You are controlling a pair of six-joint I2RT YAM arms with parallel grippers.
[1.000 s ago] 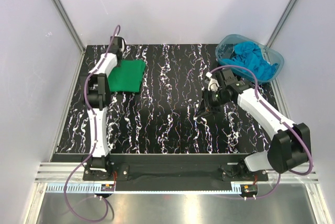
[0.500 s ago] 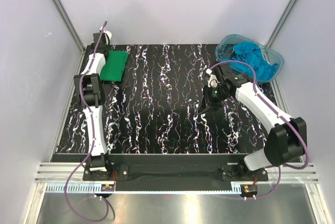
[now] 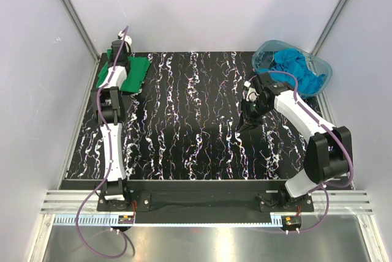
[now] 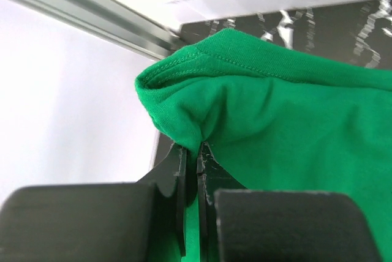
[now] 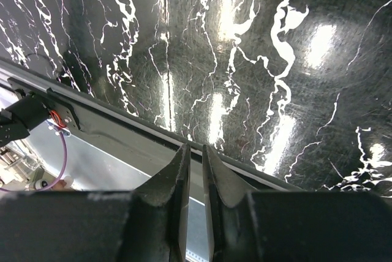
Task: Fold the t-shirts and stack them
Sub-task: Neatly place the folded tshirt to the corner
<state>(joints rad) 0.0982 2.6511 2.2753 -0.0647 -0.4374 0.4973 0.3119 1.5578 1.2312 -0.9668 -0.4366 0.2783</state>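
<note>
Green t-shirt [image 4: 288,121] pinched between left fingers [image 4: 179,176].

Table [image 3: 196,139] middle open; tub [image 3: 324,69] blocks far-right corner, green t-shirt [image 3: 136,73] far-left.

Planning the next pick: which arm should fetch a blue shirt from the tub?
Right, probably. Its jaws hold nothing and hang over the table just in front of the tub with the blue shirts. The left jaws are clamped on the green shirt at the far-left corner.
</note>
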